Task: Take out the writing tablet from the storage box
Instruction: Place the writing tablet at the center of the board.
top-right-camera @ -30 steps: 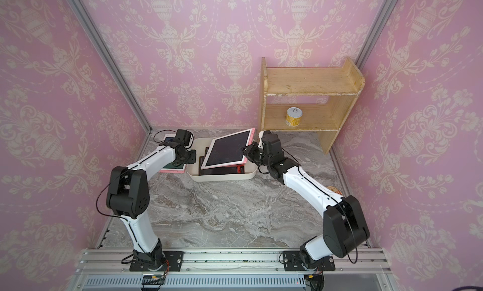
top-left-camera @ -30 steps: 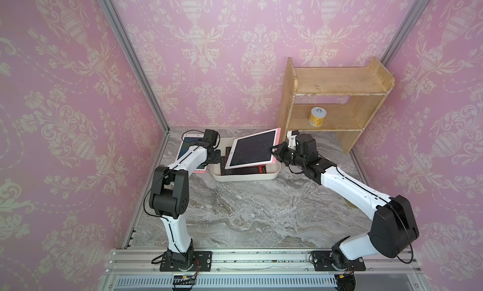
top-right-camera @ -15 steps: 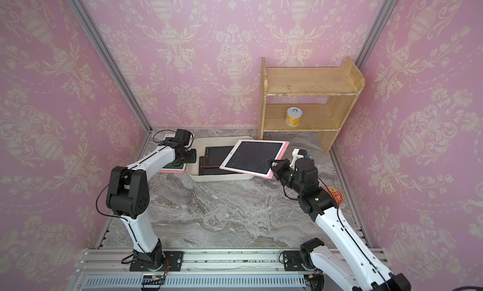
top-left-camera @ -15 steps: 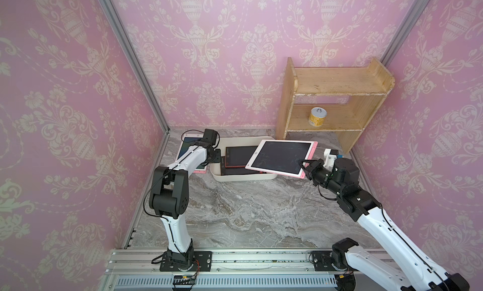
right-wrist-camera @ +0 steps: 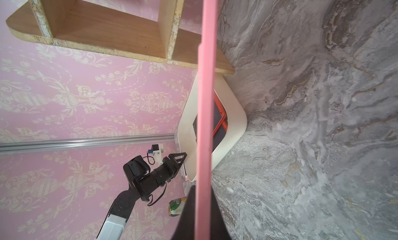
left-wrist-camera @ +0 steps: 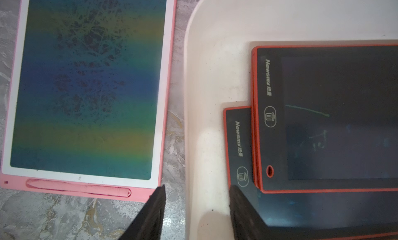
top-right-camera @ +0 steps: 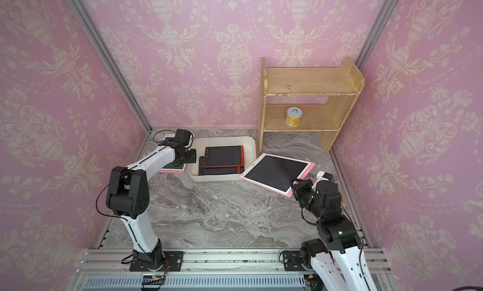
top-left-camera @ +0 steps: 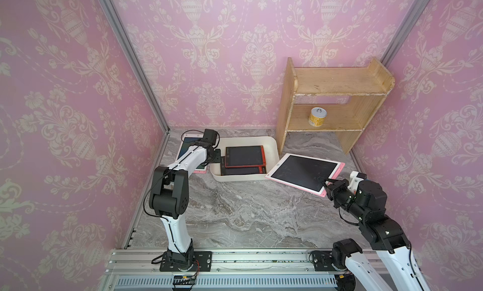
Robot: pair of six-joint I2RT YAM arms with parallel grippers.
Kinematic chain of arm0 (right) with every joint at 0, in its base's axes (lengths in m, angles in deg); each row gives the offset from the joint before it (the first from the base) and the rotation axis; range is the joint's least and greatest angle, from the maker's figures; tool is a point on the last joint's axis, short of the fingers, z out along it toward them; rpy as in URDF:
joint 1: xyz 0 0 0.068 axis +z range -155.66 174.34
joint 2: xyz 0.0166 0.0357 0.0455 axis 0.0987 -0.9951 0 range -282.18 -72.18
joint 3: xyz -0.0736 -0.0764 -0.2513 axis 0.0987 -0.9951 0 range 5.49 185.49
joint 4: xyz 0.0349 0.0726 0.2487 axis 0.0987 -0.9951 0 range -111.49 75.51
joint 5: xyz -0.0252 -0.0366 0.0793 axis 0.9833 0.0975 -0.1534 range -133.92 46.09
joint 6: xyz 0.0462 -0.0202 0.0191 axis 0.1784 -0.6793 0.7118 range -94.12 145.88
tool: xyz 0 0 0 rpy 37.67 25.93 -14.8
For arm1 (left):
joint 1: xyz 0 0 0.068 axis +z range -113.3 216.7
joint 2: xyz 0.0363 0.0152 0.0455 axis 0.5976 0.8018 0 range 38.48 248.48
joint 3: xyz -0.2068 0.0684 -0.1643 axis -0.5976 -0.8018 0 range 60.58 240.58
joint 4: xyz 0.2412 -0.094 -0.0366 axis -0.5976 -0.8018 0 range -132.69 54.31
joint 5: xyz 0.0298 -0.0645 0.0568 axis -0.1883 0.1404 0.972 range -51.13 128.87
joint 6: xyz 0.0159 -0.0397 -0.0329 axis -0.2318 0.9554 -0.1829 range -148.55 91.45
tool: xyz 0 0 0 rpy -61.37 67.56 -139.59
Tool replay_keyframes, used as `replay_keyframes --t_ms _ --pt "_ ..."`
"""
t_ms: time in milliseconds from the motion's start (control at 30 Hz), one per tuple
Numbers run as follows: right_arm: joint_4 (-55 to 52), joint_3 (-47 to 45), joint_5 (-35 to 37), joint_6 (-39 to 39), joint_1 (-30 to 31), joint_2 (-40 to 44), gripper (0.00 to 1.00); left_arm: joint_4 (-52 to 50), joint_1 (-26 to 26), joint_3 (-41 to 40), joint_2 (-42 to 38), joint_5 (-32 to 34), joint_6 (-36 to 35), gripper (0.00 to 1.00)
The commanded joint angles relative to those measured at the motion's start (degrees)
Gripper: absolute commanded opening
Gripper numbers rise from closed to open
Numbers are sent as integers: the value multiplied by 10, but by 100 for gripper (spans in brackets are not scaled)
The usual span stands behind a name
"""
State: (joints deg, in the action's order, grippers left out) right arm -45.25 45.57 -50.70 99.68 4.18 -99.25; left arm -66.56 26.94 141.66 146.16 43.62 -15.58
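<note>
Right wrist view gives the writing tablet [right-wrist-camera: 206,98] only edge-on, a thin pink strip that splits the picture and hides the middle of the storage box [right-wrist-camera: 237,120] behind it. The right gripper [right-wrist-camera: 203,190] is clamped on that edge, its dark jaws cut off by the frame. A green can [right-wrist-camera: 177,205] peeps out beside one jaw; where it stands I cannot tell. In both top views the tablet is out of the box, held tilted just beside the box's wall on the shelf side, dark screen up. The right gripper [top-left-camera: 326,183] pinches its near corner. Whether its far corner touches the box or the surface cannot be made out.

Left wrist view shows the left gripper [left-wrist-camera: 196,191] with jaws parted, astride the box's side wall, one jaw outside and one inside over the red tablets [left-wrist-camera: 333,120]. Contact with the wall is unclear, but two red tablets are plainly seen, overlapping. A second pink tablet [left-wrist-camera: 86,88] lies flat just beside the box; in both top views the left arm covers much of it.

The surface [top-left-camera: 235,211] is grey and veined like marble, closed in by walls [top-left-camera: 235,54] of pink wallpaper with cream ornament. A metal rail [top-left-camera: 235,261] in front carries both arms. A wooden shelf [top-left-camera: 337,80] stands in the far corner behind the held tablet, with a yellow can [top-left-camera: 317,116] on its lower board.
</note>
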Motion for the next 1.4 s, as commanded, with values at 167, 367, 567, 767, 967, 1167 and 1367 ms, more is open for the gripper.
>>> replay_keyframes --t_ms 167,367,567,767,967,1167,1367 --pt "-23 -13 73 30 -26 31 0 1 7 -2 -22 -12 12 52" --pt "-19 -20 112 28 -50 35 0 4 10 -3 -17 -13 13 52" --pt "27 -39 109 27 -76 12 0 7 13 -3 -12 -17 15 51" --pt "89 -43 99 11 -104 -37 0 10 15 -5 -5 -19 16 48" --pt "153 -51 111 0 -121 -81 0 12 16 -5 6 -21 19 39" --pt "222 -77 127 5 -123 -115 0 11 16 -4 13 -21 18 28" --pt "257 -83 141 5 -123 -141 0 10 16 -4 21 -24 20 25"
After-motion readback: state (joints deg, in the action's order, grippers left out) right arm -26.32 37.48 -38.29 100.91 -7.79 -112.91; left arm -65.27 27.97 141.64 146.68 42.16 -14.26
